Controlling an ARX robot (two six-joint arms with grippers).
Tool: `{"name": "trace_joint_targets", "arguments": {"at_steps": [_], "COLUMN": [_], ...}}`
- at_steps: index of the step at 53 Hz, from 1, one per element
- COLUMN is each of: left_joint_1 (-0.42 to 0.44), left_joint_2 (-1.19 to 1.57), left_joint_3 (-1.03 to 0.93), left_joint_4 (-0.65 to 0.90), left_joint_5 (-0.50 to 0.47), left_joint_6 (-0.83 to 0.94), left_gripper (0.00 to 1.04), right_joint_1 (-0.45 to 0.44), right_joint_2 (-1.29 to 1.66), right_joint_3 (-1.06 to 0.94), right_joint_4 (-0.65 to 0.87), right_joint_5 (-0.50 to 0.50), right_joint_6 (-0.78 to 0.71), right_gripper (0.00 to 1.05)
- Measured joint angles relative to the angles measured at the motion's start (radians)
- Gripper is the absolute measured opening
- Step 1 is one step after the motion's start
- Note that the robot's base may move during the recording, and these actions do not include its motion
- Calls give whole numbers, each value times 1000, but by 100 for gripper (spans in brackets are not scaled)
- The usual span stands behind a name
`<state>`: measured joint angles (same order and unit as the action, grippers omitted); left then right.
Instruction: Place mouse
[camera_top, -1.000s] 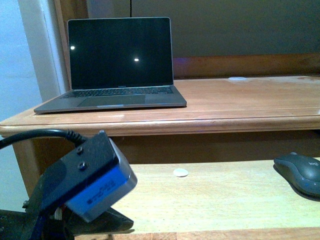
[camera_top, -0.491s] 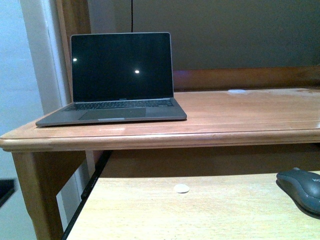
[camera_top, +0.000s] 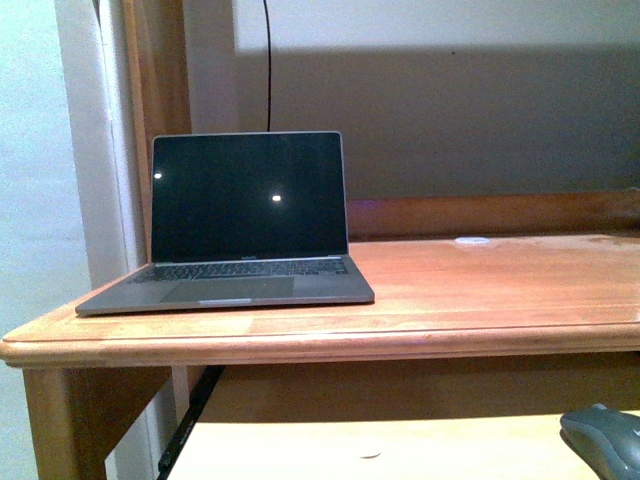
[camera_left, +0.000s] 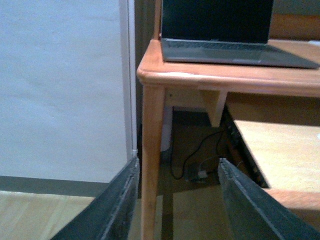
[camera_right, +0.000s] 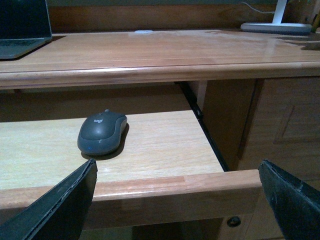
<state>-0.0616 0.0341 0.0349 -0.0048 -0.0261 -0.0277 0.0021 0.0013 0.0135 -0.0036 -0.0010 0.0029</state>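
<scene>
A reddish-brown wooden worktop (camera_top: 480, 290) with a rounded, glossy front edge stands against a plain, dull wall. Under it runs a paler, straight-grained pull-out shelf (camera_right: 160, 145).

The mouse (camera_right: 102, 132) lies flat on that shelf. It is a dark grey, matte domed oval with a small logo on its back. It sits ahead of the right fingers (camera_right: 55, 210), closer to one of them than the other, and touches neither. In the front view only its curved edge shows, at the lower corner. The right fingers are dark, blunt wedges, spread wide with nothing between them, and they hang just short of the shelf's front lip.

Beyond the mouse a black slide rail (camera_right: 202, 132) runs along the shelf's side, next to a panelled wooden cabinet front (camera_right: 280, 130). Further out, on the worktop, lie a small white disc (camera_right: 144, 31) and a flat white lamp base (camera_right: 277, 27) with a slim stem.

A slim grey laptop (camera_top: 250, 225) stands open towards the worktop's other end. Two spots of light glint on its black, glossy screen, and a thin dark cable (camera_top: 268, 60) runs up the wall behind it.

The left fingers (camera_left: 117, 200), dark and slab-like, are also apart and hold nothing. Ahead of them stands the worktop's squared wooden leg (camera_left: 152, 150), beside a smooth white wall panel (camera_left: 60, 90). Past the leg a thin black cord leads to a small box (camera_left: 197, 172) on the floor.
</scene>
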Motion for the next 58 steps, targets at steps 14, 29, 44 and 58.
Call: {"name": "trace_joint_targets", "arguments": {"at_steps": [14, 29, 44, 58], "left_joint_1": [55, 55, 55, 55], "left_joint_2": [-29, -29, -29, -29], "left_joint_3": [-27, -27, -27, -27], "left_joint_4": [1, 1, 1, 1], "left_joint_5": [24, 23, 24, 24], "left_joint_6": [12, 17, 17, 17], "left_gripper": [3, 3, 10, 65], "right_joint_1": [0, -2, -60, 430], "right_joint_2": [0, 21, 323, 693], "right_joint_3": [0, 16, 276, 465], "right_joint_4": [0, -52, -127, 45], "right_joint_5": [0, -1, 35, 358], "right_joint_6": [0, 6, 84, 42], "right_gripper": [97, 97, 97, 97]}}
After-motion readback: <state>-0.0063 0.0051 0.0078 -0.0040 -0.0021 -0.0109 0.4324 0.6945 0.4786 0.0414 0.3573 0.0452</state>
